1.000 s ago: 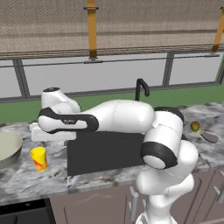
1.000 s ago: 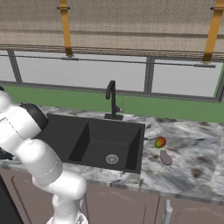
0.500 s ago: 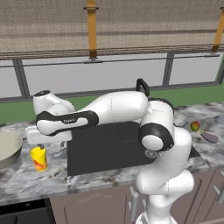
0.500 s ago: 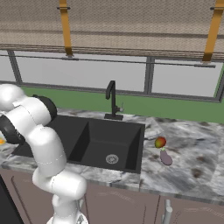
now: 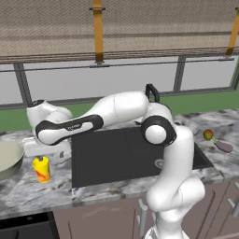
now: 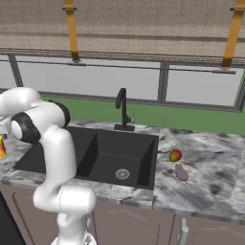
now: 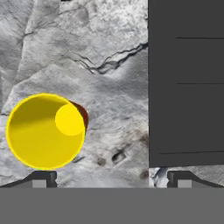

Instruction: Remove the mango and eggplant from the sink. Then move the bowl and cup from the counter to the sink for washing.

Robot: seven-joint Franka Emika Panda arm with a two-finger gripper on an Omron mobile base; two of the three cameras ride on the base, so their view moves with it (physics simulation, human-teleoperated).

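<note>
Since a moment ago, the arm has swung farther left, and now the gripper (image 7: 112, 177) hangs over the cup (image 7: 45, 131) instead of beside it. Its two dark fingers (image 7: 43, 177) are spread as wide as they go and hold nothing. One tip sits just below the cup in the hand view, the other near the sink (image 7: 186, 83) edge.

I look straight down into the cup. It is a smooth, round, bright yellow thing standing upright, with a bit of red on its side. From the left base view the cup (image 5: 41, 169) stands tall on the counter (image 5: 28, 191), right under the white hand, with both fingertips showing below it.

The counter is grey-white stone with dark cracks. The bowl (image 5: 8, 158) is wide and pale, and the picture edge cuts it off. The sink is dark and boxy.

Well apart, on the far side, the mango (image 6: 175, 155) and eggplant (image 6: 181, 172) lie close together on the counter. The eggplant is long and points toward the mango
</note>
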